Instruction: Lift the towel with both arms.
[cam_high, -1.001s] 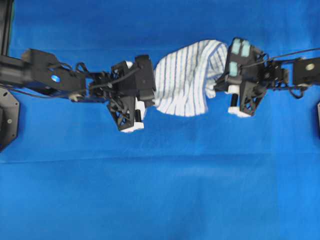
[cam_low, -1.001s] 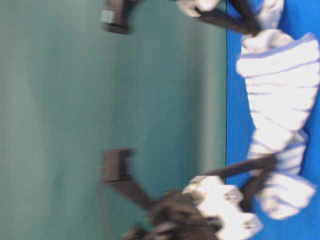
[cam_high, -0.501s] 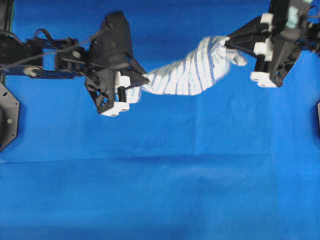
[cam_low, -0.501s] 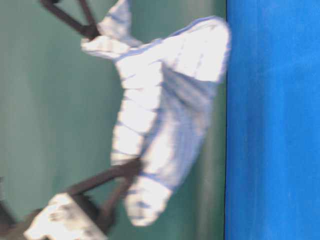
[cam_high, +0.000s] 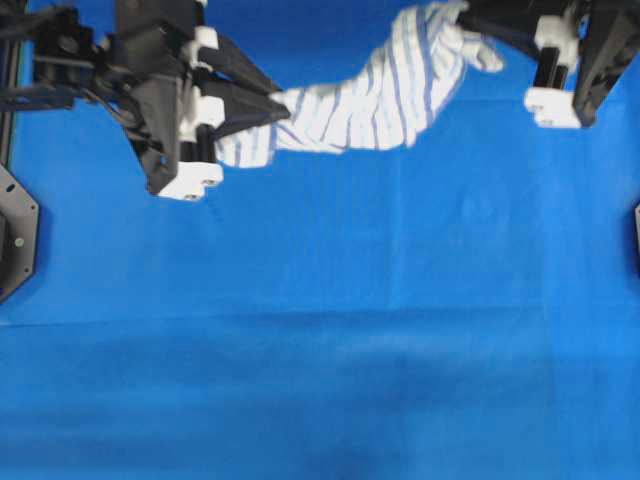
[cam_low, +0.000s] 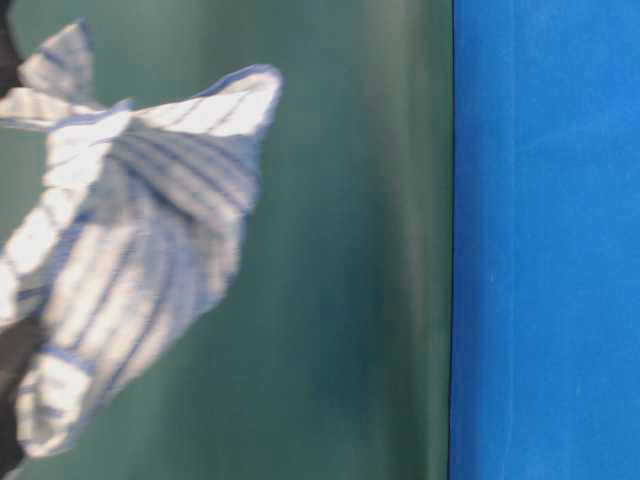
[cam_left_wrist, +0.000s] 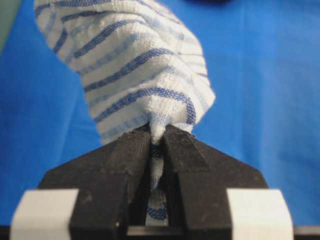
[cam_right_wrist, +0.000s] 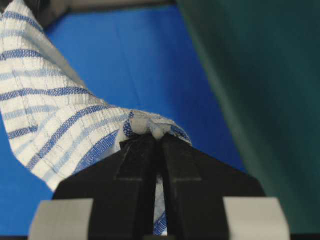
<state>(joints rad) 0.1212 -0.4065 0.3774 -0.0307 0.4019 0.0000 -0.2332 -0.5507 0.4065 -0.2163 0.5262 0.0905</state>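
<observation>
Towel: your striped towel (cam_high: 375, 95) hangs stretched between both arms, clear above the blue tablecloth (cam_high: 330, 330).
Left gripper (cam_left_wrist: 157, 137): clamped tight on one corner.
Right gripper (cam_right_wrist: 157, 140): pinched closed on the opposite corner — fabric bunched.

The overhead camera faces straight down; the table-level one looks sideways, rotated. The 2 wrist cameras peer closely along their jaws. All 4 share the white blue-striped soft cloth towel (cam_high: 375, 95).

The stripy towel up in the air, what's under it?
Under the towel there is only the blue tablecloth, with nothing lying on it. The left gripper and right gripper pinch its ends.
</observation>
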